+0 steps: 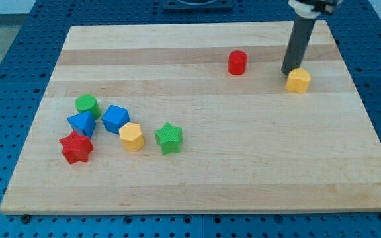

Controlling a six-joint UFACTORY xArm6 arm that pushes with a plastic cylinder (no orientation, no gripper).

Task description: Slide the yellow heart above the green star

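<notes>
Wooden board [243, 172] on blue pegboard table. Rod tip [286, 71] touching upper-left edge of yellow heart [298, 80]; no jaws, plain rod. Heart far toward view's upper right of green star [169, 137]. Yellow hexagon [131, 136] just left of star; blue cube [115, 118], blue triangle [82, 123], green cylinder [86, 105], red star [77, 147] farther left. Red cylinder [237, 63] up-right of star.

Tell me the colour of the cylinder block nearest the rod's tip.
Red: the red cylinder, left of my tip, in the camera view.
</notes>
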